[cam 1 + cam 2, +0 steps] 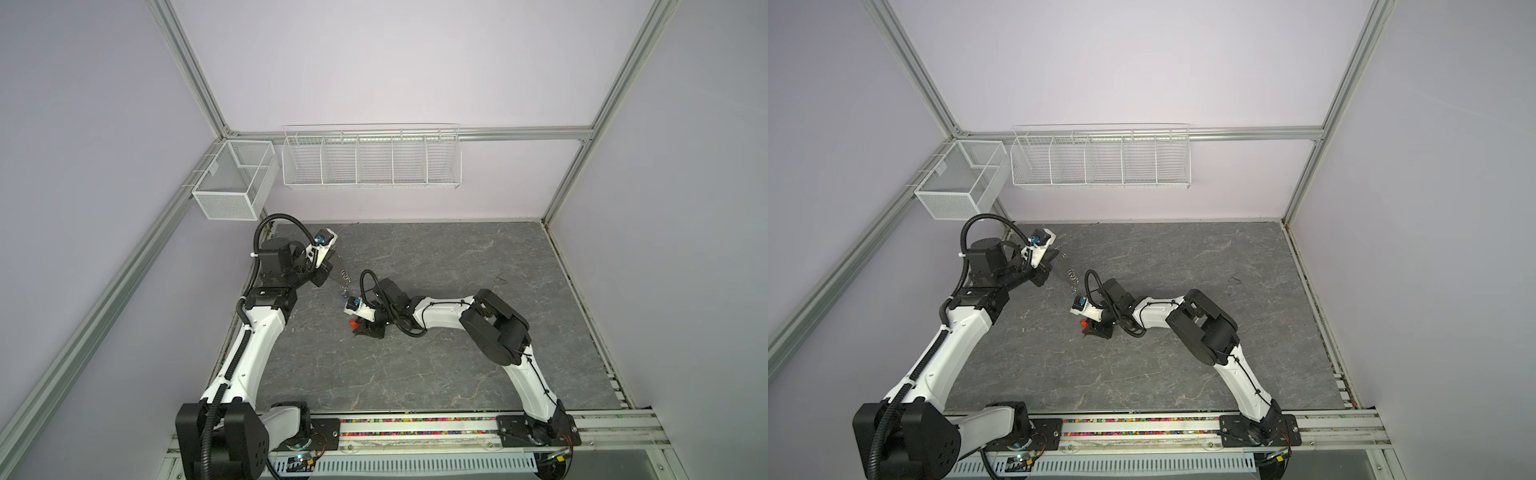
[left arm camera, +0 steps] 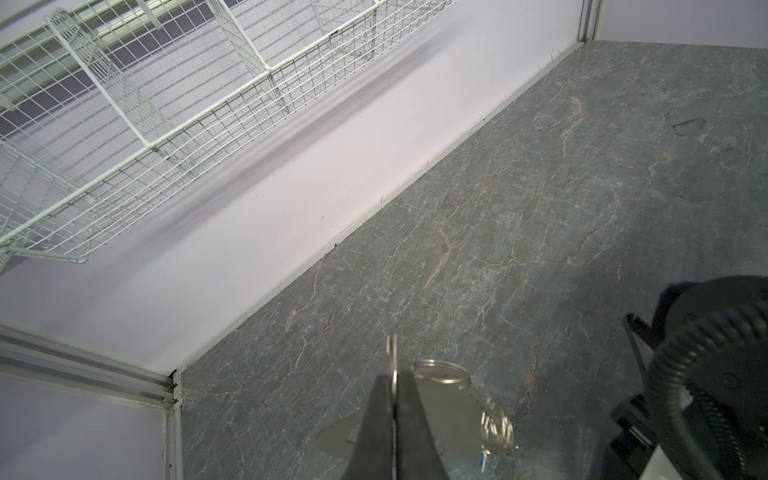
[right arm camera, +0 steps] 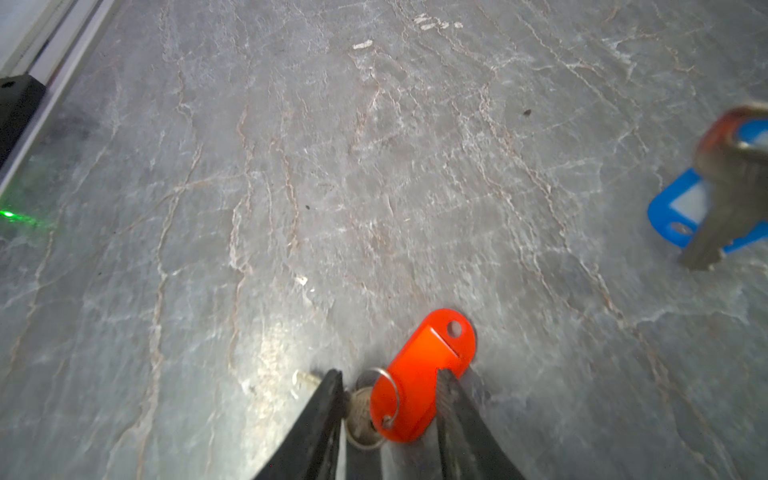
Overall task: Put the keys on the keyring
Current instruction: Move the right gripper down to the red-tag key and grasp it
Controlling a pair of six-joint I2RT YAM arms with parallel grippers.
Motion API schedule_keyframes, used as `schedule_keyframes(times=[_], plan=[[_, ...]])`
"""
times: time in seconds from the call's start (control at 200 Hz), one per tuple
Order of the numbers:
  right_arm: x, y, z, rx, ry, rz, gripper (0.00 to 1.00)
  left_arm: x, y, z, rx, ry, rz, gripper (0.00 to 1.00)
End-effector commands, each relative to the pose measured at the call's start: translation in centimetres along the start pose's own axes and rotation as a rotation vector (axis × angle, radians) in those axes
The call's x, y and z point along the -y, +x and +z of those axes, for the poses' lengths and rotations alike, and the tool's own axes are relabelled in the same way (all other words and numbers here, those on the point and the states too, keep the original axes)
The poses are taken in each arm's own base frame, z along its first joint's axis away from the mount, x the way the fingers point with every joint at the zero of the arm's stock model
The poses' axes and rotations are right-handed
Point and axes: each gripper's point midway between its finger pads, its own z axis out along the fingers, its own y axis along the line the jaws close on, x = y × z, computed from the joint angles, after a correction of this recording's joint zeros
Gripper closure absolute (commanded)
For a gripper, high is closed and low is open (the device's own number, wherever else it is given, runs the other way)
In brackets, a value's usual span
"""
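Overhead, you see both arms meeting left of centre on the grey marbled surface (image 1: 457,291). Your left claw (image 2: 393,384) is fully closed on one thin edge of the keyring (image 2: 444,411), a flat grey plate held tilted, with its free end pointing toward the right arm. Silver rings (image 2: 494,428) stand along the plate's edge. The blue-tagged key (image 3: 723,195) sits just beyond that free end, its blue tag (image 3: 677,208) behind the metal blade. The view is blurred, so you cannot tell whether it hangs from a ring.

Your right claw (image 3: 388,374) is lowered to the surface, its jaws about half spread. Between them lie the orange-tagged key (image 3: 361,415) and its orange-red tag (image 3: 419,374), joined by a small wire loop. One finger touches the key's head and the other overlaps the tag's edge. You cannot tell whether the jaws are pinching them. In both top views this key lies near the keyring's free end but apart from it.
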Motion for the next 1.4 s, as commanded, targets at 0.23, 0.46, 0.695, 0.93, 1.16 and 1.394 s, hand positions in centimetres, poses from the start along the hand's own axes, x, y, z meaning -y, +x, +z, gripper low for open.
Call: schedule_keyframes(times=[0.23, 0.46, 0.695, 0.93, 1.16, 1.394], plan=[[-0.9, 3.4, 0.8, -0.126, 0.024, -0.039, 0.69, 0.3, 0.0, 0.2, 0.023, 0.017, 0.015, 1.00], [-1.1, 3.4, -0.4, -0.113, 0.058, -0.059, 0.69, 0.4, 0.1, 0.2, 0.022, 0.019, 0.014, 1.00], [-1.3, 2.9, -1.8, -0.102, 0.075, -0.096, 0.61, 0.6, -0.1, 0.2, 0.036, 0.033, 0.012, 1.00], [-0.8, 2.3, -2.9, -0.088, 0.092, -0.091, 0.59, 0.7, -0.1, 0.2, 0.039, 0.038, 0.008, 1.00], [-0.3, 2.4, -3.4, -0.089, 0.122, -0.084, 0.61, 0.9, -0.1, 0.3, 0.046, 0.047, 0.002, 1.00], [-1.2, 2.0, -3.3, -0.055, 0.074, -0.125, 0.65, 1.1, -0.2, 0.4, 0.053, 0.058, 0.001, 1.00]])
